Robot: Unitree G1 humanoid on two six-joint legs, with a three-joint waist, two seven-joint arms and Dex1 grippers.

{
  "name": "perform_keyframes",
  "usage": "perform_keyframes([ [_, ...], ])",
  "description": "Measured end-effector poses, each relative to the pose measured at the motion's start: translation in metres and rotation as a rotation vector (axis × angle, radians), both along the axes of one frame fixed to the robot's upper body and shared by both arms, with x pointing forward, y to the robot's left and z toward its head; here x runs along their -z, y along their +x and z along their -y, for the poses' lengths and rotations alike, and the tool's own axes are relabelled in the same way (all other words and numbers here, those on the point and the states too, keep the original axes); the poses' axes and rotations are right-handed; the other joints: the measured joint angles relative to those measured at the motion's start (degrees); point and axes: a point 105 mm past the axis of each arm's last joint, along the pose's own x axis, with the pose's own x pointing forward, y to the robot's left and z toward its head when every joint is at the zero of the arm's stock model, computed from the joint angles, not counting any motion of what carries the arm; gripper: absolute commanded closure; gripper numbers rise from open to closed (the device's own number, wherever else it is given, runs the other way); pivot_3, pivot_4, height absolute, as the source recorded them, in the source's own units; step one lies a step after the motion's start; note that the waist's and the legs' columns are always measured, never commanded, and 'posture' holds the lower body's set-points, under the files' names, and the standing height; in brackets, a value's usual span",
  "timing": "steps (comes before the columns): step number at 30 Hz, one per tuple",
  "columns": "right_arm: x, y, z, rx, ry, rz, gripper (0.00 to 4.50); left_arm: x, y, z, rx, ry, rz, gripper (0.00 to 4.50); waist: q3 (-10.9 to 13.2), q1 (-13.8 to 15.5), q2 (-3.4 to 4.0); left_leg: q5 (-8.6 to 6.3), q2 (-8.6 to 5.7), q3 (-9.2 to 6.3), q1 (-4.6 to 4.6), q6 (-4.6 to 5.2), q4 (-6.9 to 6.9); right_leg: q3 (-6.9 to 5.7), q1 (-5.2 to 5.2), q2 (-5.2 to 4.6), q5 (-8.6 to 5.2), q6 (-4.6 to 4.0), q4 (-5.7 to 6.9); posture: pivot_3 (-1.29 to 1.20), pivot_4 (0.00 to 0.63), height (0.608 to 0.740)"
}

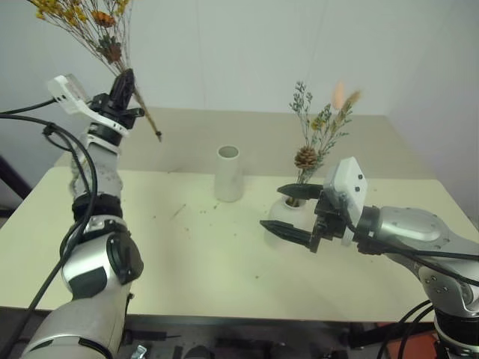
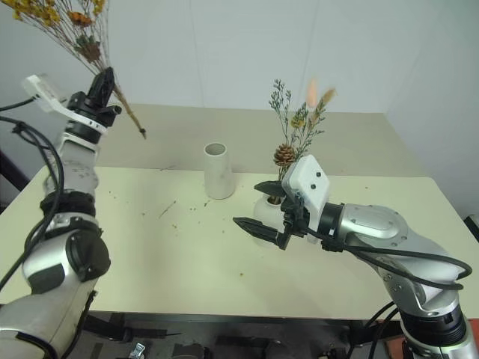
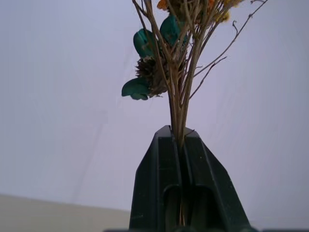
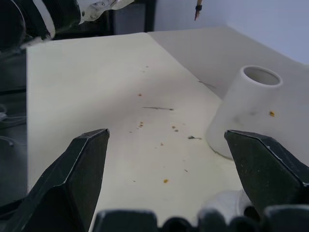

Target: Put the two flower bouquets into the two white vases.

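Observation:
High at the left, my left gripper [image 1: 124, 81] is shut on the stems of the bushy yellow-orange bouquet [image 1: 88, 21], blossoms up and stem ends poking out below. In the left wrist view the stems [image 3: 177, 104] rise from between the shut fingers [image 3: 161, 159]. The tall white cylinder vase [image 1: 228, 173] stands empty mid-table. To its right, the squat white vase [image 1: 281, 215] holds the sparser bouquet [image 1: 317, 136] with its brown cone and pink plume. My right gripper [image 1: 272, 207] hangs open just in front of the squat vase, with nothing between its fingers.
Small flower crumbs [image 1: 202, 212] litter the cream table [image 1: 187, 258] around the tall vase. A second tabletop [image 1: 224, 127] stands behind, against a pale wall. In the right wrist view the tall vase [image 4: 246, 111] is ahead to one side.

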Motion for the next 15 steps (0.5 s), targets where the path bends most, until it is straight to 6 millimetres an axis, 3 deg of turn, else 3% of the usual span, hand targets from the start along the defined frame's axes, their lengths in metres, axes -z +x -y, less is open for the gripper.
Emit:
perform_keyframes([
  [7,0.004,0.001,-0.011,0.081,0.05,0.051,0.0,0.006,0.011,0.047,0.176,-0.039,0.001,4.47,0.0,-0.46,0.0,0.0,0.01,-0.08,-0.02,0.0,-0.01,-0.04,-0.03,0.03,0.0,0.0,0.05,0.0,0.15,0.74],
  [15,0.008,-0.009,-0.007,0.163,0.046,0.076,0.0,0.008,0.016,0.074,0.222,-0.033,-0.014,4.47,0.0,-0.32,0.0,0.0,0.01,-0.11,-0.02,0.0,0.0,-0.06,-0.02,0.03,-0.01,0.01,0.06,0.0,0.15,0.74],
])
